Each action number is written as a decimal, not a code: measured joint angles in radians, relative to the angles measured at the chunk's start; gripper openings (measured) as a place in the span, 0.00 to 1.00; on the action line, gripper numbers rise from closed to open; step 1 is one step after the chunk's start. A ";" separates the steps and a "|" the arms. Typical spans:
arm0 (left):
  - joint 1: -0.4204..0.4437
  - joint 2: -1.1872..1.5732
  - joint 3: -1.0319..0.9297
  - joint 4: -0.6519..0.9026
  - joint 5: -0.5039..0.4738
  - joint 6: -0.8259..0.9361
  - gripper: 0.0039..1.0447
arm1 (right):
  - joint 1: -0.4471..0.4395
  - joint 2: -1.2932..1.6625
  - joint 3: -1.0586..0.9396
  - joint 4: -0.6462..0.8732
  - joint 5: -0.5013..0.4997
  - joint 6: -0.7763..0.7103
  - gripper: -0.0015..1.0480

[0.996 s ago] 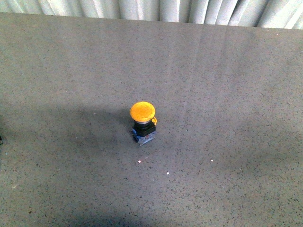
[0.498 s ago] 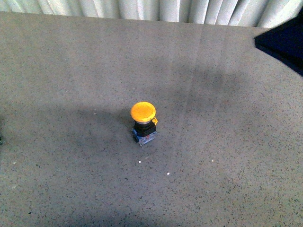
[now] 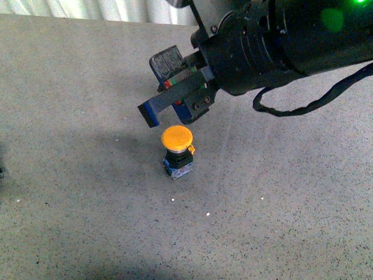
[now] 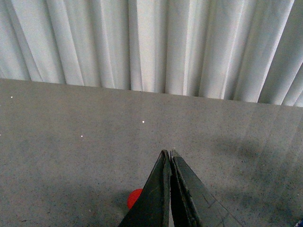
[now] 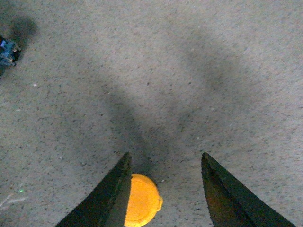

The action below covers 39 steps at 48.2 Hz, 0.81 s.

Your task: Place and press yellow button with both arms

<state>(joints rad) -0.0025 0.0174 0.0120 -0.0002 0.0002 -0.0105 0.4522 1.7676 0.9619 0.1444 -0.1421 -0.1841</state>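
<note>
While the yellow button (image 3: pixel 177 137) stands upright on the table (image 3: pixel 70 87), the right gripper (image 3: pixel 154 88) hovers near its cap, fingers about half open; an off-centre descent could topple it. The left gripper (image 4: pixel 168 153) shows fingers pressed together.

No readable text, label, brand, number or sign anywhere

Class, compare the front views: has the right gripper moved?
Yes. The right gripper came in from the right, close up to the unmoved yellow button.
</note>
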 joint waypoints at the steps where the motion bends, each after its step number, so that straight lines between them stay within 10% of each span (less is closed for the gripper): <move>1: 0.000 0.000 0.000 0.000 0.000 0.000 0.01 | 0.002 0.005 0.001 -0.003 -0.005 0.005 0.36; 11: 0.000 0.000 0.000 0.000 0.000 0.000 0.01 | 0.011 0.047 0.014 -0.014 -0.036 0.051 0.01; 39: 0.000 0.000 0.000 0.000 0.000 0.000 0.01 | 0.018 0.077 0.020 -0.046 -0.068 0.115 0.01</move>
<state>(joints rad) -0.0025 0.0170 0.0120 -0.0002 0.0002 -0.0105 0.4702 1.8442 0.9821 0.0986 -0.2100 -0.0692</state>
